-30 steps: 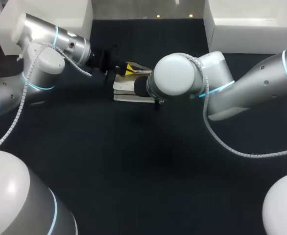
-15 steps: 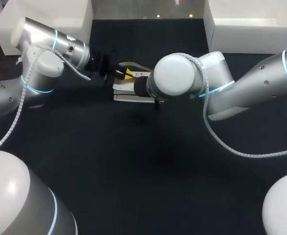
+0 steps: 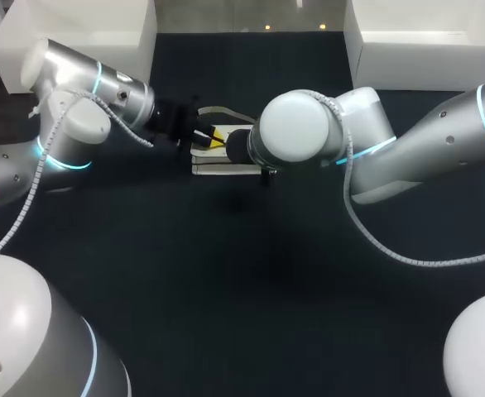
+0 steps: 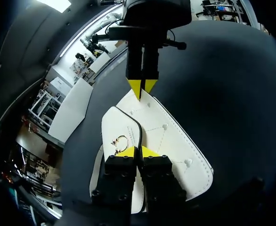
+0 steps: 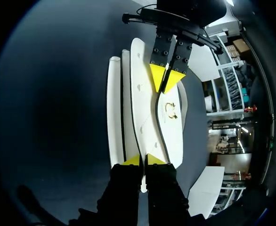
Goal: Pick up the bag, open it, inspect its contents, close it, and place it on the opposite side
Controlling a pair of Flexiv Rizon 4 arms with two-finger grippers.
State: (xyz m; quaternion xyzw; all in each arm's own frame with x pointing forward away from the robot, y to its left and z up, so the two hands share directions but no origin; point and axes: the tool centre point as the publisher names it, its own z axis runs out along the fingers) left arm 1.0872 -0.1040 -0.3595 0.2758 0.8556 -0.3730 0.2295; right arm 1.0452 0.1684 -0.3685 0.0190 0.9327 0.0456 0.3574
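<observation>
The bag [image 3: 218, 157] sits in the upper middle of the head view, a little left of centre, on the dark desk [image 3: 242, 281] or barely above it; I cannot tell which. The left pincer [image 3: 212, 137] comes in from the upper left and is clamped on the dark-edged rim of the flap [image 4: 117, 125], its yellow tips nearly together. The right pincer [image 5: 142, 160] is hidden under its own wrist in the head view. Its wrist view shows it pinched on a white layer at the bag's other end, facing the left one along the bag's length. A small metal ring [image 4: 119, 140] lies on the flap just ahead of the left pincer.

By my reading, the grasp is done and the opening has only begun: the layers part by a narrow gap and no contents show. Widening the mouth, looking inside, closing it and carrying it to the opposite side are all left to do
</observation>
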